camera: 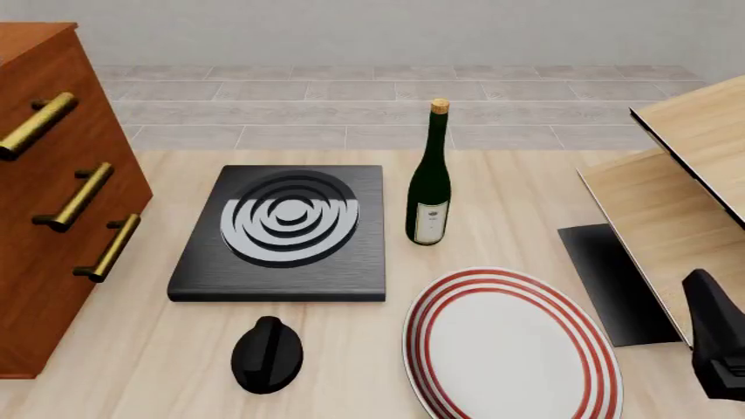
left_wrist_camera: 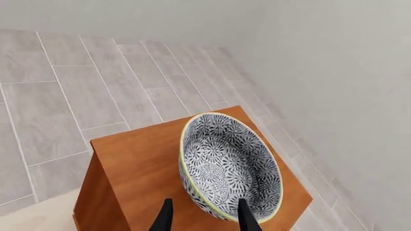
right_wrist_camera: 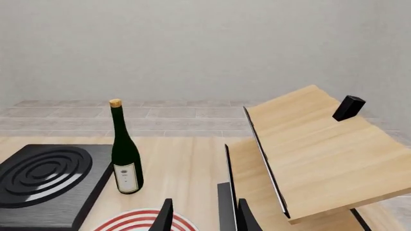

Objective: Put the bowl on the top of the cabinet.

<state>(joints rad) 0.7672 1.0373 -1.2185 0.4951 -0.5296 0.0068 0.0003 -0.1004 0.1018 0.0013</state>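
Note:
The bowl (left_wrist_camera: 230, 166), with a black-and-white swirly inside and a thin yellow rim, rests on the flat top of the reddish-brown cabinet (left_wrist_camera: 138, 163). My left gripper (left_wrist_camera: 205, 219) hovers just behind the bowl's near rim with its fingers spread apart, open; one fingertip (left_wrist_camera: 247, 216) overlaps the rim in the picture. In the front view only the cabinet's drawer front (camera: 52, 218) with brass handles shows at the left; its top, the bowl and the left arm are out of that frame. My right gripper (right_wrist_camera: 204, 219) is open and holds nothing, low over the table's right side.
On the table are a black burner slab (camera: 285, 231), a green wine bottle (camera: 430, 188), a white plate with red rings (camera: 510, 345) and a black knob (camera: 267, 353). Pale wood panels (camera: 686, 175) lean at the right over a black mat (camera: 611, 279).

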